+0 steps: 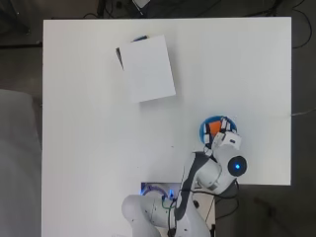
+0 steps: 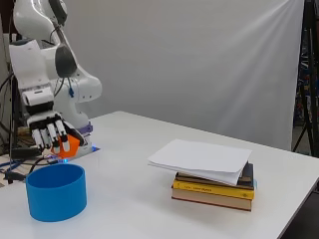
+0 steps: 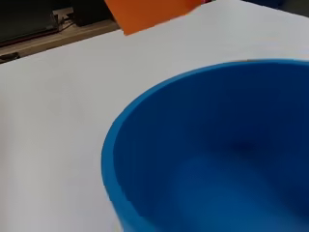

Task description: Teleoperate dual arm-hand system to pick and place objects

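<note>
One white arm (image 2: pixel 35 55) reaches from the table's edge and holds its hand (image 2: pixel 49 133) just above a blue bowl (image 2: pixel 56 191). The hand's fingers (image 2: pixel 52 134) point downward and curl around an orange block (image 2: pixel 69 145), with the thumb on the block's far side, so the block is pinched in the hand and hangs over the bowl's rim without touching it. From the side, the block sits a little above the bowl's top edge and slightly toward the arm's base.

From overhead, the bowl (image 1: pixel 204 129) lies near the right side of the white table (image 1: pixel 89 123), close to the arm's base, and the orange block (image 1: pixel 214 128) shows inside the bowl's outline, partly covered by the hand (image 1: pixel 223 136).

The wrist view looks down into the bowl (image 3: pixel 217 154), whose inside appears plain blue, with the table (image 3: pixel 58 106) around it and one corner of the orange block (image 3: pixel 145 12) showing at the picture's edge.

Well apart from the bowl, toward the far side of the table, a stack of books (image 2: pixel 214 188) rests flat. A white sheaf of paper (image 2: pixel 202 158) lies on top of the books, overhanging them on one side. Overhead, the paper (image 1: pixel 147 68) covers nearly all of the stack, and only thin edges of the books (image 1: pixel 119 55) peek out.
</note>
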Robot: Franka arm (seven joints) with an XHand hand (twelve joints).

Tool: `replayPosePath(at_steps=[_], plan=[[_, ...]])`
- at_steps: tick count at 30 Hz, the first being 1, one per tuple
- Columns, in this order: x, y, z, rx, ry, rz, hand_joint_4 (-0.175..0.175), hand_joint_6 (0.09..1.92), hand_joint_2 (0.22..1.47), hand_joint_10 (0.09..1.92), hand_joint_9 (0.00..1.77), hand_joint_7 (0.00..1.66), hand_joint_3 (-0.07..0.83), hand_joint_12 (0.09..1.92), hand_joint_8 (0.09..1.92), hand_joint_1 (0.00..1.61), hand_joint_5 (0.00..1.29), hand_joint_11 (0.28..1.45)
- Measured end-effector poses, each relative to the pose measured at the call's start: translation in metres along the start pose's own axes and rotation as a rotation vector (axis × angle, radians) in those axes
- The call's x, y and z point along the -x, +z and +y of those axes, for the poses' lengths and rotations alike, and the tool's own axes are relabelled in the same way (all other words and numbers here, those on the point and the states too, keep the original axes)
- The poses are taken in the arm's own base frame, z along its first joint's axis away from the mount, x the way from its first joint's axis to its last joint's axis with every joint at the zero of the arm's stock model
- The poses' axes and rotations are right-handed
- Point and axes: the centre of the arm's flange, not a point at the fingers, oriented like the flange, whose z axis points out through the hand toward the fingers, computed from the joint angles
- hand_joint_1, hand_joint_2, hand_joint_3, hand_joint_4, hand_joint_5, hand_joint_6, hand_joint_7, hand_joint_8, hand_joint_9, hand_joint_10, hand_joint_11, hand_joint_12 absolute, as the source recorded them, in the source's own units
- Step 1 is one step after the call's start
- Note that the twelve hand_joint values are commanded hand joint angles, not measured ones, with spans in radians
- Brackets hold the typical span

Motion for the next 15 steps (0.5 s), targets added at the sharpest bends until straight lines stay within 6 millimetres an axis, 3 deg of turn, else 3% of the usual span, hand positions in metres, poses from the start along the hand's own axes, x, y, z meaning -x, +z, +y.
replayPosePath(at_steps=[7,15], plan=[[0.008,0.044,-0.011,-0.099,0.033,-0.007,0.175,1.28,1.21,1.91,1.62,1.38,0.002,1.79,1.92,0.94,0.79,1.21],[0.014,0.041,-0.009,-0.11,0.069,-0.025,0.175,1.31,1.22,1.89,1.58,1.35,0.001,1.76,1.91,0.93,0.77,1.11]])
